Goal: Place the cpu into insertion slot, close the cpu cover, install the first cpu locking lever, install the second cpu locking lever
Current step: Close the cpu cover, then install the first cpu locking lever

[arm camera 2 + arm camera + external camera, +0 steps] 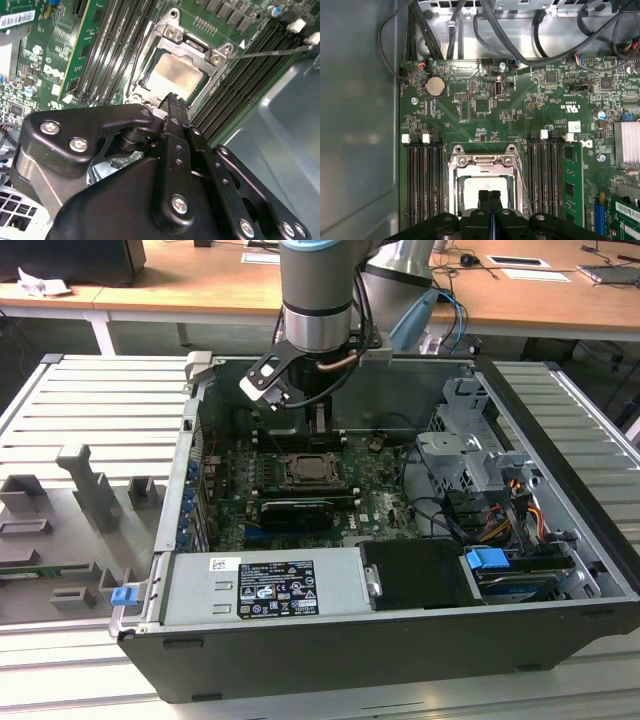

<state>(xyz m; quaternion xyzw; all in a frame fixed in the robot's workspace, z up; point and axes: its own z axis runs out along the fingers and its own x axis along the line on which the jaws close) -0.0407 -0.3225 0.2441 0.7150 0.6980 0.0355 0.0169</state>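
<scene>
- An open computer case (330, 665) lies on its side on a slatted table (90, 410). A motherboard (375, 495) is mounted on its floor, a power supply (265, 585) is fitted along the near wall, and a drive cage (465, 455) stands at the exterior view's right.
- The insertion slot (293, 476) is set near the middle of the motherboard, between banks of memory slots (422, 185).
- The cpu cover (485, 161) is lowered flat over the slot.
- The cpu (470, 187) is seated in the slot and is seen, pale, through the cover's window.
- The gripper (489, 195) is held just above the cpu, at the far side of the slot in the exterior view. Its fingers are pressed together with no gap, and nothing is gripped.
- A thin lever rod (270, 51) projects sideways from one corner of the cover. Whether either lever is latched cannot be made out.
- Part of the cpu and one edge of the cover are hidden behind the fingers in both wrist views.
</scene>
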